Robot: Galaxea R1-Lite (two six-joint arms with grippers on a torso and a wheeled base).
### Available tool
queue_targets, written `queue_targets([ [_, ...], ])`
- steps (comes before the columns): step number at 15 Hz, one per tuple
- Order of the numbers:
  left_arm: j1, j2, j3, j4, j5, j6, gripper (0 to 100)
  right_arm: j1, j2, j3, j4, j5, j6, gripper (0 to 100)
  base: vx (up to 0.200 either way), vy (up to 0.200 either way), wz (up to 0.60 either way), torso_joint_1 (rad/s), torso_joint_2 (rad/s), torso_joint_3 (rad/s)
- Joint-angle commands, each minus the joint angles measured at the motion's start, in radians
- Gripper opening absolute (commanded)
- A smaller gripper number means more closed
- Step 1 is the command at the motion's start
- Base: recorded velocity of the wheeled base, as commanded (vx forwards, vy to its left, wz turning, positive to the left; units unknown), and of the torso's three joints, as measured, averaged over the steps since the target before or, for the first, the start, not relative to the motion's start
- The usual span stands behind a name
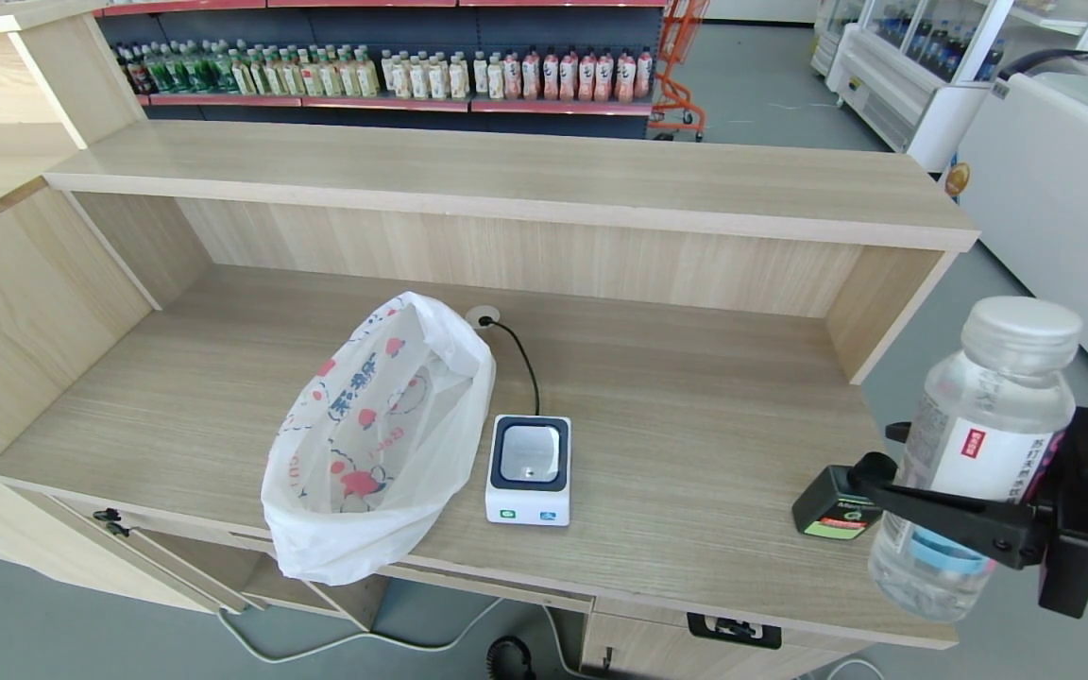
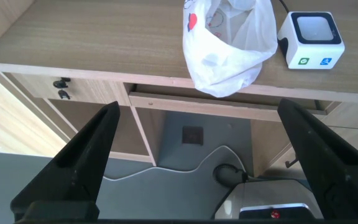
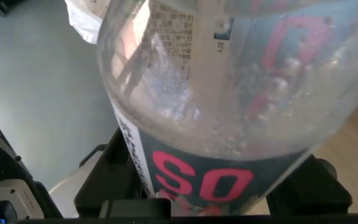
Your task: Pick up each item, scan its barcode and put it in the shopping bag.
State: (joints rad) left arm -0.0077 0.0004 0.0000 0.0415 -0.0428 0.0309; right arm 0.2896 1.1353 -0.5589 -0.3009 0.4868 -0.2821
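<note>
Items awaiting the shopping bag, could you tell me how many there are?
2: a bottle in the right gripper; a small black box near the counter's right end. The bag may hide others.

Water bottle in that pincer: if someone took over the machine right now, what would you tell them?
Right pincer: shut on the water bottle, held upright at the counter's right end.
Left pincer: open, empty, raised in front of the counter.
Shopping bag stands open left of the scanner. A small black box lies near the bottle.
Done: bottle picked up.
Left: scan it, bag it, then likely the black box.
</note>
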Motion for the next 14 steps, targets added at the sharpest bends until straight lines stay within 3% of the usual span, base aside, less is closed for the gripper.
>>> queue_targets([
  [1, 0.002, 0.0, 0.0, 0.0, 0.0, 0.0, 100, 0.002, 0.006, 0.001, 0.0, 0.001, 0.0, 0, 0.0, 0.0, 0.0, 0.0, 0.0, 0.0],
  [4, 0.0, 0.0, 0.0, 0.0, 0.0, 0.0, 100, 0.003, 0.003, 0.004, 0.0, 0.004, 0.0, 0, 0.0, 0.0, 0.0, 0.0, 0.0, 0.0],
  [14, 0.002, 0.0, 0.0, 0.0, 0.0, 0.003, 100, 0.0, 0.006, -0.004, -0.001, 0.021, 0.004, 0, 0.0, 0.2, 0.0, 0.003, 0.0, 0.002],
])
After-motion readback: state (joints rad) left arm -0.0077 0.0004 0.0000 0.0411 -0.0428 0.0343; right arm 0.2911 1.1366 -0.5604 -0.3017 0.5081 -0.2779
